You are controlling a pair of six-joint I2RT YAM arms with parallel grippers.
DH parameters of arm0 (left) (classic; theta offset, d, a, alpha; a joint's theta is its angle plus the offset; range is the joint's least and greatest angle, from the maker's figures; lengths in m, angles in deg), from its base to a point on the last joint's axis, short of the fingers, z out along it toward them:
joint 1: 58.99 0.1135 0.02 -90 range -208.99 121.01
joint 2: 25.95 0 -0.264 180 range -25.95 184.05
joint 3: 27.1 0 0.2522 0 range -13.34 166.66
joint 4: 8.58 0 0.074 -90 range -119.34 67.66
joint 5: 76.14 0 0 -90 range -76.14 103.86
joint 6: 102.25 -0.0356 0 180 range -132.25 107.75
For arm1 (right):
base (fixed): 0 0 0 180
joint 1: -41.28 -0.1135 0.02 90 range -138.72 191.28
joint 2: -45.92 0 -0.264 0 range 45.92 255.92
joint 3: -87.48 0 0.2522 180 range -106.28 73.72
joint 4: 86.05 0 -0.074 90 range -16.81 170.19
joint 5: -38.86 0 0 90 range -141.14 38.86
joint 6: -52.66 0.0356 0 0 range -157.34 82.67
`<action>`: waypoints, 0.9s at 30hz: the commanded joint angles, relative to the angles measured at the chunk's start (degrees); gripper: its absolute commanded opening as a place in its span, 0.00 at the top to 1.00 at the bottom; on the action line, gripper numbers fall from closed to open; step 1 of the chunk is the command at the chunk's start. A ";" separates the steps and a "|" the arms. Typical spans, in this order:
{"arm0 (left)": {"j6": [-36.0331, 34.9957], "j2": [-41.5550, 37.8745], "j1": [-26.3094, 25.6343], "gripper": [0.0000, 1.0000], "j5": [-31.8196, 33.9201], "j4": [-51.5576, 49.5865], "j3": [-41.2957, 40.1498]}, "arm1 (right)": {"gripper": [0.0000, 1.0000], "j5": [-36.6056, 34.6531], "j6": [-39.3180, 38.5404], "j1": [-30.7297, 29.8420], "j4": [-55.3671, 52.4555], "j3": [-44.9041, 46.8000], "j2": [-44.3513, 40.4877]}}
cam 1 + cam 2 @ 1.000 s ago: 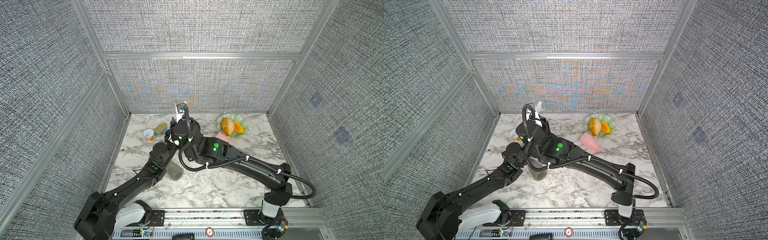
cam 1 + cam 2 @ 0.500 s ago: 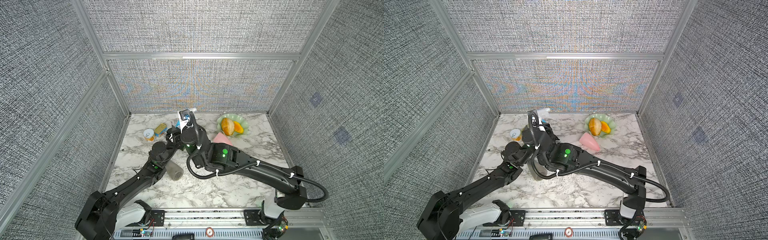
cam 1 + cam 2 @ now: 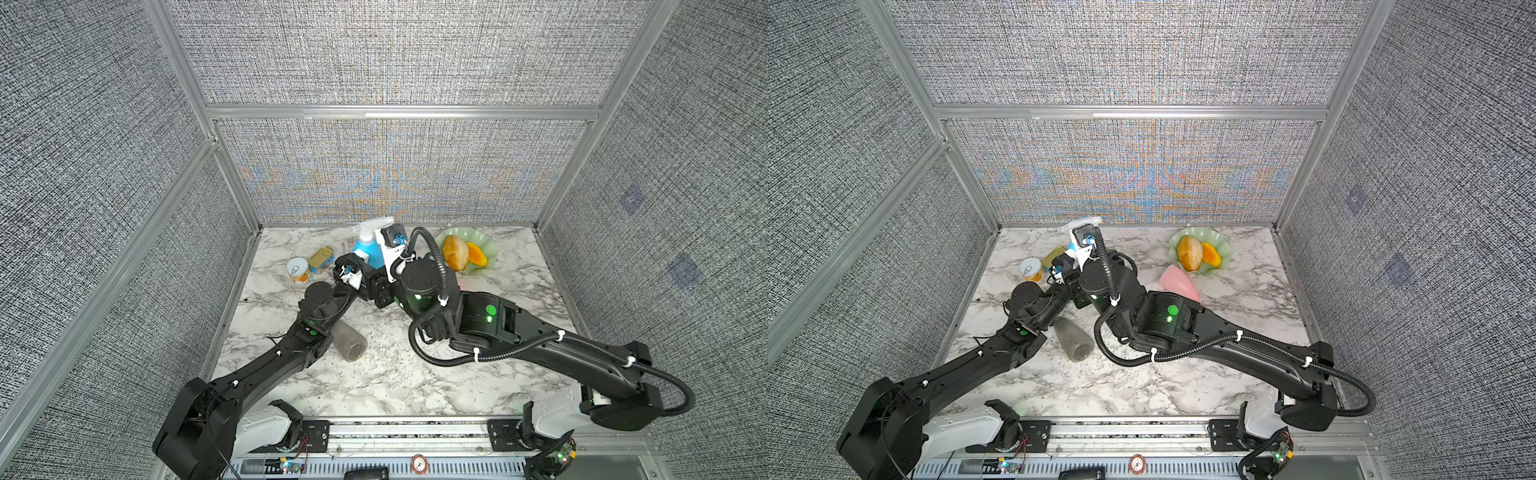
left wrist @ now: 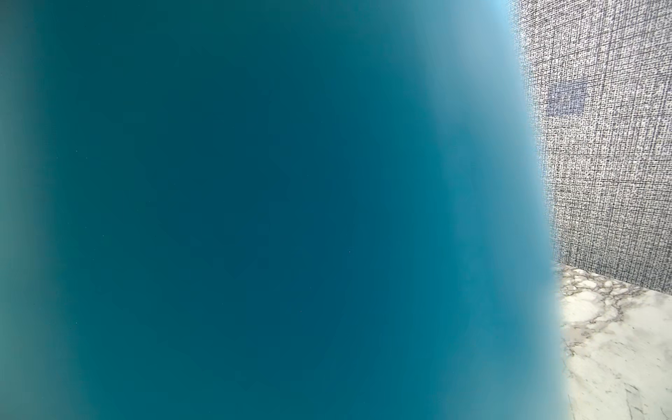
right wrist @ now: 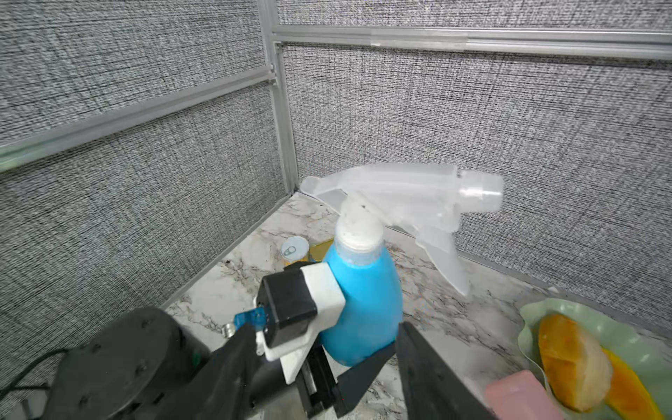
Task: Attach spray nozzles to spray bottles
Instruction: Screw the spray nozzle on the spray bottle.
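While left claw clamps blue bottle under white nozzle | right claw apart | bowl: fruit

The site is a robotics laboratory cell: grey woven-fabric wall panels in aluminium framing enclose a white marble-patterned tabletop, fronted by a slotted aluminium mounting rail.

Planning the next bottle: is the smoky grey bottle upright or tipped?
Tipped: the grey bottle lies on its side on the table.
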 commanded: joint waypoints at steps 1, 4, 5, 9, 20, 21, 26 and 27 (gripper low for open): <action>0.58 0.19 0.18 0.33 -2.77 2.23 0.41 | 0.36 5.99 -3.60 0.17 -0.64 2.66 -3.56; 1.40 0.31 0.19 0.33 -4.31 2.38 0.49 | 0.36 9.55 -5.80 1.56 -1.84 6.76 -8.98; 1.57 0.25 0.27 0.33 -4.77 2.52 0.42 | 0.36 11.22 -6.27 2.20 -2.82 7.27 -10.50; 2.71 0.17 0.24 0.33 -7.48 3.14 0.25 | 0.28 18.30 -7.61 7.43 -5.34 10.50 -16.70; 6.62 1.38 0.25 0.33 -14.12 3.35 1.04 | 0.12 56.22 -12.97 27.22 -8.06 5.56 -14.83; 7.02 1.50 0.26 0.33 -14.52 3.20 1.09 | 0.10 56.95 -13.93 27.25 -8.66 3.93 -13.30; 8.40 2.14 0.20 0.33 -17.07 3.06 1.64 | 0.10 56.21 -16.12 27.25 -8.50 -1.43 -6.10; 8.62 2.12 0.23 0.33 -17.40 3.06 1.63 | 0.10 54.96 -16.12 27.25 -8.32 -2.50 -4.87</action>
